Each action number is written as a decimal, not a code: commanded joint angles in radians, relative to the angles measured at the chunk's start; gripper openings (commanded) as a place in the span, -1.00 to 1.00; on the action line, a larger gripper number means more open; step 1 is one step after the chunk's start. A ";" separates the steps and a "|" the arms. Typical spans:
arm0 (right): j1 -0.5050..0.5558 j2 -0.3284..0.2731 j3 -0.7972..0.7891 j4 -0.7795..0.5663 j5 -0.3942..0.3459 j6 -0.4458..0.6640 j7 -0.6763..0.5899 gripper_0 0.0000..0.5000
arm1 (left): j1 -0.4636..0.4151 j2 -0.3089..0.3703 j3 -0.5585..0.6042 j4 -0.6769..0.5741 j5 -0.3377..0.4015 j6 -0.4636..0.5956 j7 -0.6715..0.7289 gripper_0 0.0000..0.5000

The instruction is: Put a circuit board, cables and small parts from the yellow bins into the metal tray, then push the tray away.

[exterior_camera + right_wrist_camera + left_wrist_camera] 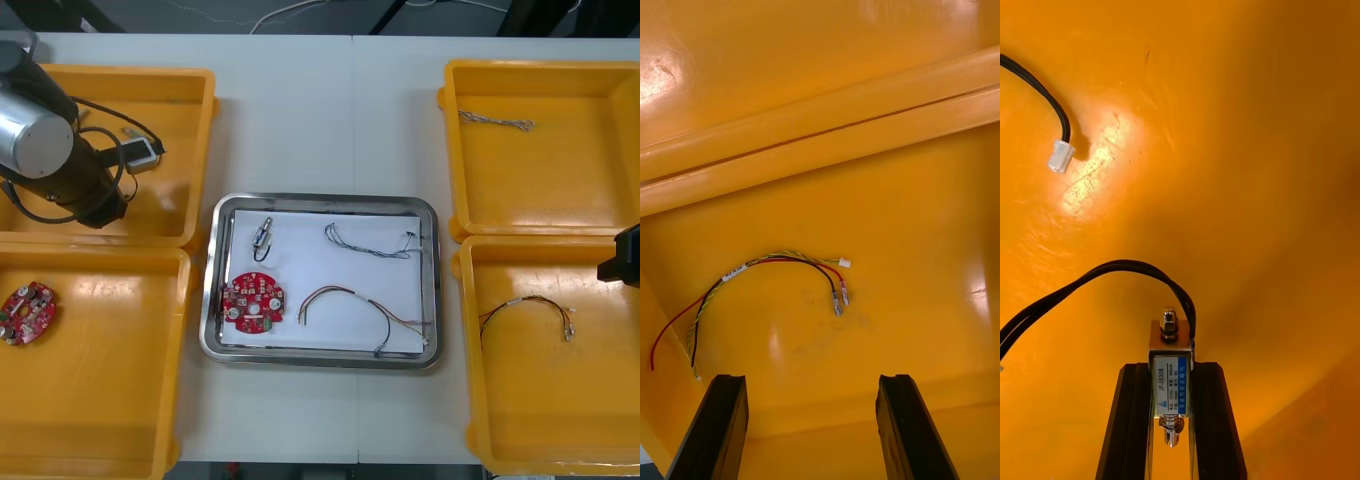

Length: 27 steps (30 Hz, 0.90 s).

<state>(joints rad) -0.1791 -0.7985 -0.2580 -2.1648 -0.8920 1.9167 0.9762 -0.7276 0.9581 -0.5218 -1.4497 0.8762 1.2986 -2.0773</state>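
Your metal tray (318, 200) holds a small metal part (264, 238) far left, a circuit board (253, 301) near left, a first cable (370, 245) far right, a second cable (360, 305) near right. The near left bin (100, 420) holds a second board (26, 313), the far right bin (560, 190) a third cable (495, 122), the near right bin (540, 420) a fourth cable (530, 308). Your left gripper (1171, 427) clamps a second part (1171, 375) over the far left bin (180, 100).

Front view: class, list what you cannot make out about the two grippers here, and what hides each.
Left gripper: front view, fingers hidden under the left arm over the far left yellow bin.
Right gripper: front view, cut off by the right edge over the near right yellow bin.
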 commanded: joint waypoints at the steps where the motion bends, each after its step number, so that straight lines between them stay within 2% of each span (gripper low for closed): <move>1: 0.013 -0.010 -0.013 -0.032 -0.007 0.003 0.025 1.00 | -0.045 -0.005 0.091 -0.049 0.017 0.053 0.046 -1.00; 7: 0.013 -0.010 -0.013 -0.032 -0.007 0.003 0.025 1.00 | -0.053 -0.007 0.138 -0.077 0.026 0.100 0.069 -1.00; 16: 0.013 -0.010 -0.013 -0.032 -0.007 0.003 0.025 1.00 | -0.053 -0.009 0.235 -0.163 0.038 0.277 0.117 -1.00; 19: 0.013 -0.010 -0.013 -0.032 -0.007 0.003 0.025 1.00 | -0.059 -0.012 0.244 -0.202 0.044 0.317 0.187 -1.00; 23: 0.013 -0.010 -0.013 -0.032 -0.007 0.003 0.025 1.00 | -0.072 -0.033 0.243 -0.209 0.043 0.363 0.253 -1.00; 27: 0.013 -0.010 -0.013 -0.032 -0.007 0.003 0.025 1.00 | -0.079 -0.064 0.247 -0.209 0.043 0.389 0.263 -1.00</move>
<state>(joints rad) -0.1781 -0.7985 -0.2580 -2.1663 -0.8921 1.9167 0.9763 -0.7532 0.9321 -0.3050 -1.6323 0.9103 1.6660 -1.9130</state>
